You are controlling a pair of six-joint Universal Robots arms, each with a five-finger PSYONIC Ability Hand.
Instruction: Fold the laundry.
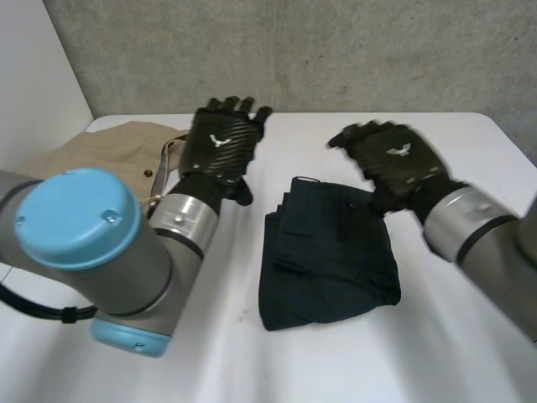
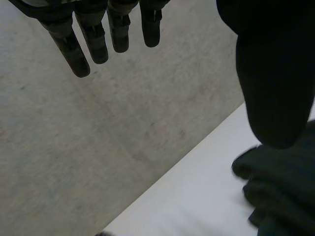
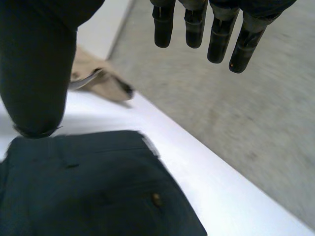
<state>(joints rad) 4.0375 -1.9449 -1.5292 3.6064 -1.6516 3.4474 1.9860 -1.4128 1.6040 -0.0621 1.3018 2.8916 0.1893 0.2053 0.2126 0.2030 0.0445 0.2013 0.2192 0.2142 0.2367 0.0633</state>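
A dark blue garment (image 1: 331, 256) lies folded in the middle of the white table (image 1: 470, 353). It makes a rough rectangle, and the cloth is bunched along its near right edge. In the right wrist view a small button (image 3: 156, 199) is seen on its upper layer.

The left hand (image 1: 220, 144) is over the table, just to the far left of this garment. It is between the dark blue garment and a beige garment (image 1: 101, 151) that lies crumpled at the far left corner of the table. Its fingers (image 2: 96, 46) are straight and a little spread, the thumb stands apart from them, and it holds nothing.

The right hand (image 1: 394, 161) is over the far right corner of the dark blue garment, with its back turned up. Its fingers (image 3: 194, 29) are straight as well, the thumb is away from them, and nothing is between them. The palm does not touch the cloth.

A grey concrete wall (image 1: 336, 50) stands behind the far edge of the table.
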